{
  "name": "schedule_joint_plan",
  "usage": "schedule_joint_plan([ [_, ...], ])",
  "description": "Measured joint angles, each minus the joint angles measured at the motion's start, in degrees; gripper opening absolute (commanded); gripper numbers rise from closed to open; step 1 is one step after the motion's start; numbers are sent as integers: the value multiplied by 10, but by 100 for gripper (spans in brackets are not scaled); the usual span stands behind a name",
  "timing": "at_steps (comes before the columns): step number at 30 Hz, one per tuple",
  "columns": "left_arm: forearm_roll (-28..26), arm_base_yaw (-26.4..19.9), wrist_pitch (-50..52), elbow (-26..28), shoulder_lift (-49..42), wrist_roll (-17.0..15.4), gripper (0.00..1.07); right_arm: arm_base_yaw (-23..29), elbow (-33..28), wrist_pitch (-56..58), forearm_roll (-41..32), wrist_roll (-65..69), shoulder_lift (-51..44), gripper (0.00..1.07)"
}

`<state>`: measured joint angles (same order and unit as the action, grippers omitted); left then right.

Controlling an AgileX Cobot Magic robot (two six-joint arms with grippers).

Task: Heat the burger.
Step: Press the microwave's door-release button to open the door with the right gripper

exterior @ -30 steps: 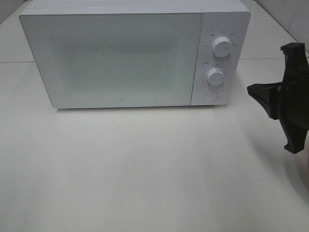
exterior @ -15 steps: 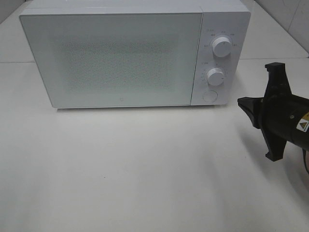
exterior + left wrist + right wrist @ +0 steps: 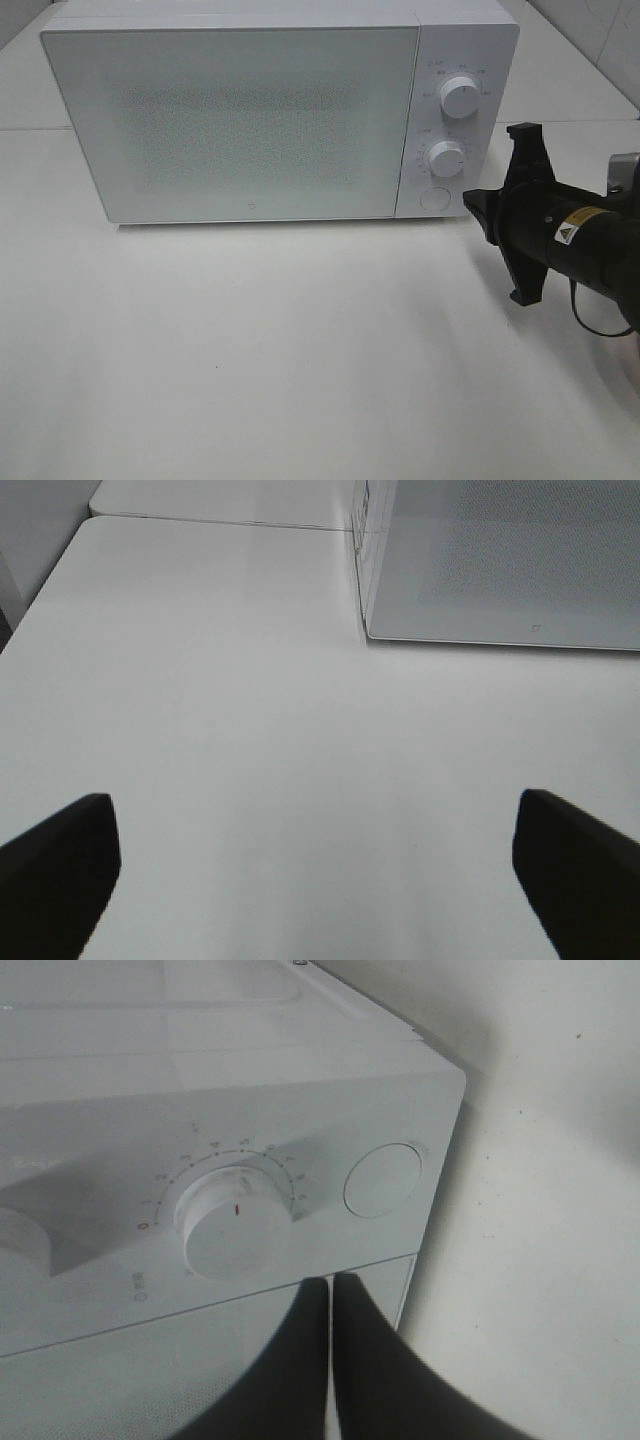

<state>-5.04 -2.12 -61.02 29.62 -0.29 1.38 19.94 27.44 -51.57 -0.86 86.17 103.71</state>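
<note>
The burger is out of view. The white microwave (image 3: 240, 120) stands at the back of the table with its door closed. My right gripper (image 3: 472, 204) is shut with nothing in it, and its tip is close to the microwave's lower right corner, just right of the round button (image 3: 433, 198). In the right wrist view the shut fingertips (image 3: 330, 1288) lie near the lower knob (image 3: 238, 1222) and the round button (image 3: 383, 1178). My left gripper (image 3: 320, 880) stands wide open over bare table, short of the microwave's front left corner (image 3: 365, 630).
The upper knob (image 3: 459, 97) sits above the lower knob (image 3: 446, 158) on the control panel. The white table (image 3: 300, 350) stretches in front of the microwave. A tiled wall (image 3: 600, 30) rises at the back right.
My right arm has swung left and turned, bringing the shut gripper from the right edge up close to the microwave's control panel. The microwave has not moved.
</note>
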Motion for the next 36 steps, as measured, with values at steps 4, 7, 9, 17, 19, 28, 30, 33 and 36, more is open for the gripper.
schedule_joint_plan([
  [4, 0, 0, 0, 0, 0, 0, 100, 0, 19, -3, 0, 7, 25, 0],
  [7, 0, 0, 0, 0, 0, 0, 100, 0, 36, -5, 0, 12, 50, 0],
  [9, 0, 0, 0, 0, 0, 0, 100, 0, 45, -8, -2, 13, 65, 0],
  [17, 0, 0, 0, 0, 0, 0, 100, 0, 76, -13, -5, 26, 98, 0],
  [19, 0, 0, 0, 0, 0, 0, 100, 0, 79, -14, -6, 27, 102, 0],
  [28, 0, 0, 0, 0, 0, 0, 100, 0, 119, -15, -23, 28, 147, 0],
  [30, 0, 0, 0, 0, 0, 0, 100, 0, 127, -15, -25, 28, 155, 0],
  [33, 0, 0, 0, 0, 0, 0, 100, 0, 137, -14, -30, 28, 163, 0],
  [36, 0, 0, 0, 0, 0, 0, 100, 2, 146, -13, -32, 32, 172, 0],
])
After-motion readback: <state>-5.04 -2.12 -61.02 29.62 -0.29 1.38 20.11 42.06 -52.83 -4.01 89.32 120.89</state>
